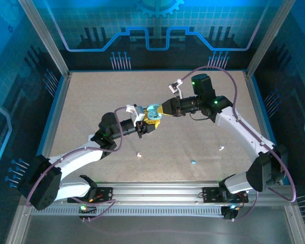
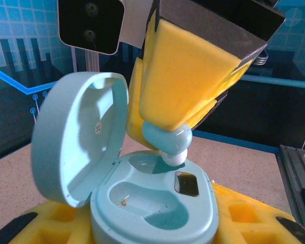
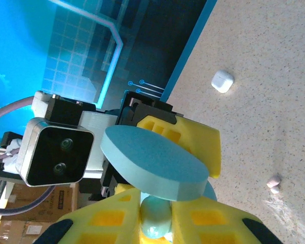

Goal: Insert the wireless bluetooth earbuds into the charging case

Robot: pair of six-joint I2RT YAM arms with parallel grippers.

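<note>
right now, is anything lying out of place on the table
Three tiny loose pieces lie scattered on the table, away from the open charging case: white piece, pale blue piece, second white piece.

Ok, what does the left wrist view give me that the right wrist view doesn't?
Left wrist: inside the open charging case, near well empty, pale blue earbud tip at the far well. Right wrist: the lid's outside, a white case and small pinkish pieces on the table. Both: that earbud held by the right gripper.
</note>
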